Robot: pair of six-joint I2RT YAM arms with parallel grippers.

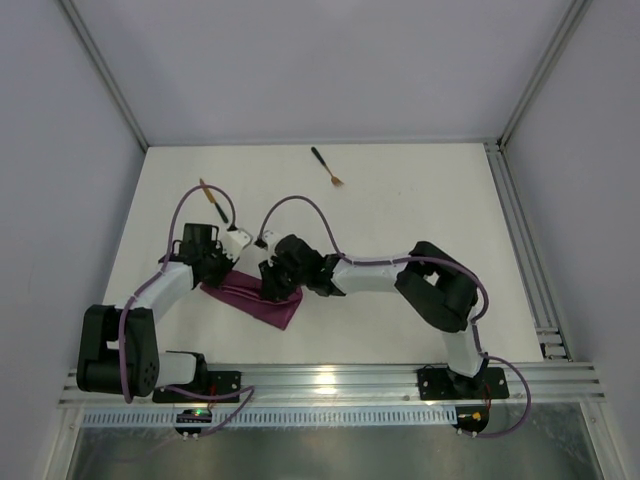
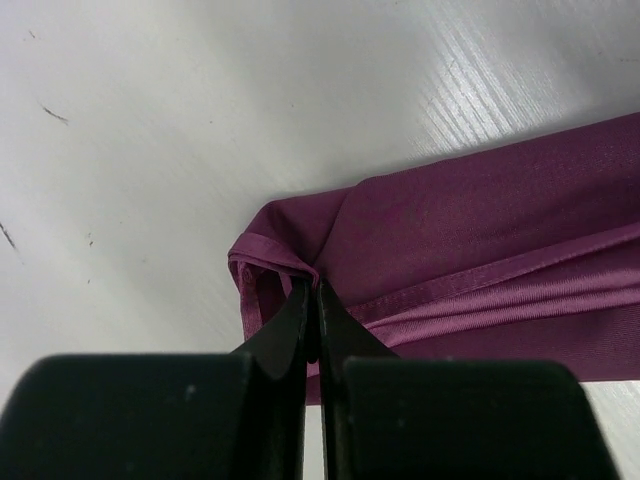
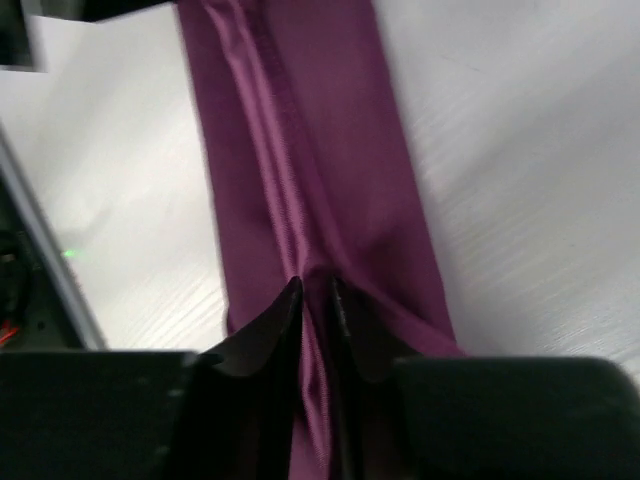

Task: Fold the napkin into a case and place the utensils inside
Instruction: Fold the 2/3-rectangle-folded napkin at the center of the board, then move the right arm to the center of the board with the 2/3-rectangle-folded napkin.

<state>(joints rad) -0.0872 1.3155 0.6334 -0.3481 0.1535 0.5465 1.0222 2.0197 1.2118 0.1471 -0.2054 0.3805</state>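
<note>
Here, the napkin (image 1: 250,298), a magenta-purple cloth folded into a long narrow strip, lies flat on the white tabletop (image 1: 420,210). It sits toward the near edge and, seen from overhead, slants from upper left to lower right between the two arms.

Left hand (image 1: 215,270): lowered onto the left end of the strip. In its wrist view the two black fingers (image 2: 285,335) are pressed together, with almost no gap, on a small tuck of hemmed cloth at the corner of the napkin (image 2: 480,230). There the layers bunch into a rounded fold. The rest of the strip runs off to the right of that view, its stitched hem showing as a raised band.

Right hand (image 1: 277,288): lowered onto the strip farther along, toward its right end. Its wrist view shows the fingers (image 3: 265,335) standing narrowly apart with a raised ridge of the napkin (image 3: 330,130) loose between them as they open. The ridge continues as a lengthwise crease up the strip, away from the camera.

Knife (image 1: 214,200): gold blade and thin black handle, lying bare on the tabletop beyond the left arm, apart from the cloth.

Fork (image 1: 329,168): gold head and black handle, farther back, near the middle of the far edge and well apart from both the knife and the napkin. Both utensils rest outside the folded cloth.

Purple cables (image 1: 300,205) loop above each wrist.
</note>
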